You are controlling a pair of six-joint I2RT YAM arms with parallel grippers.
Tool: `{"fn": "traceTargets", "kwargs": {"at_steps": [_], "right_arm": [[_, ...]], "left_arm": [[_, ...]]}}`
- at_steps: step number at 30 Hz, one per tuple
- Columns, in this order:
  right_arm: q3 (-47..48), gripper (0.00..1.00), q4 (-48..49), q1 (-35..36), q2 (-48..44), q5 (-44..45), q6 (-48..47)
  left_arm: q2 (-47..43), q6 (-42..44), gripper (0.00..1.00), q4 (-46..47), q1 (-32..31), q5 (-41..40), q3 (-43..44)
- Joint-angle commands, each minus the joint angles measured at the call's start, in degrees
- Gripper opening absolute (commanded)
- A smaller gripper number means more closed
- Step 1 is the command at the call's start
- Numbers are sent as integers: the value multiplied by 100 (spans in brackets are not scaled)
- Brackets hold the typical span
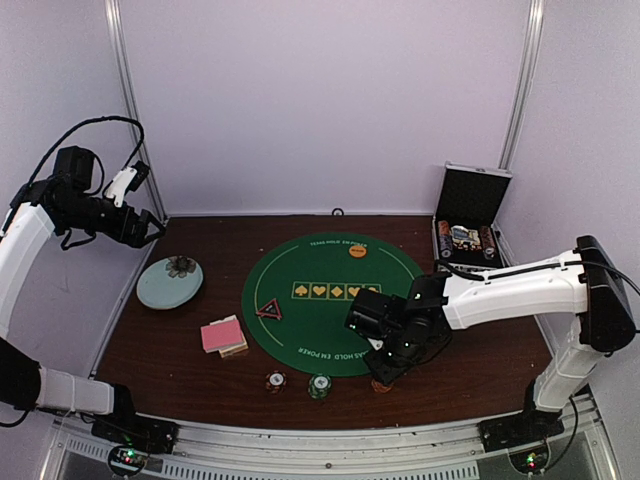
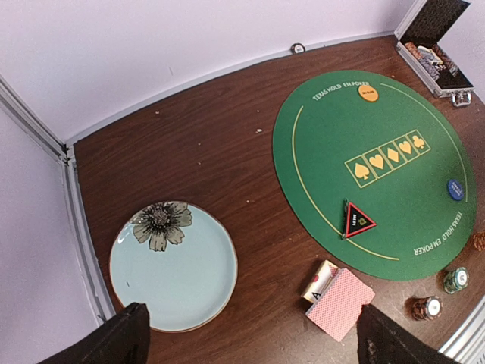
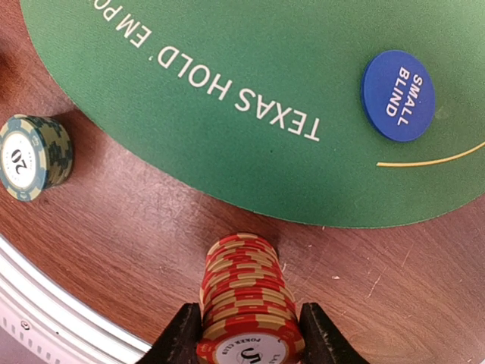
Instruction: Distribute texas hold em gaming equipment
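Surface [image 1: 480, 375] view: case [image 1: 476, 198] beside green mat [image 1: 300, 330] holds chips [image 1: 464, 240]. My right pincer [image 3: 250, 320] clasps red chip stack [image 3: 246, 284]; left pincer [image 2: 254, 311] wide.

Left arm [image 1: 30, 235] raised, left fingers [image 2: 121, 334] wide apart; right arm [image 1: 510, 285] low, right fingers [image 3: 182, 334] gripping.
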Motion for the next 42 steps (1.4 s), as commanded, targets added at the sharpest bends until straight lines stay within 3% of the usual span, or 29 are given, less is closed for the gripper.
{"fn": "traceTargets", "kwargs": {"at_steps": [1,10,17,23,33,42], "right_arm": [[14,38,-32,-41,6,85,-44],[451,22,-426,-36,-133,422,-214],[1255,19,-895,-87,-221,487,-319],[2087,19,-1161,-647,4,631,-603],[4415,18,-1072,-2331,1760,721,-1323],[6646,17,-1157,-2952,3862,765,-1662]], "left_arm": [[-109,94,98,21,31,67,102],[-106,94,98,21,33,60,127],[-90,109,97,19,32,49,133],[-47,120,97,22,35,32,176],[16,76,98,-10,39,34,147],[23,119,98,-63,38,53,162]]}}
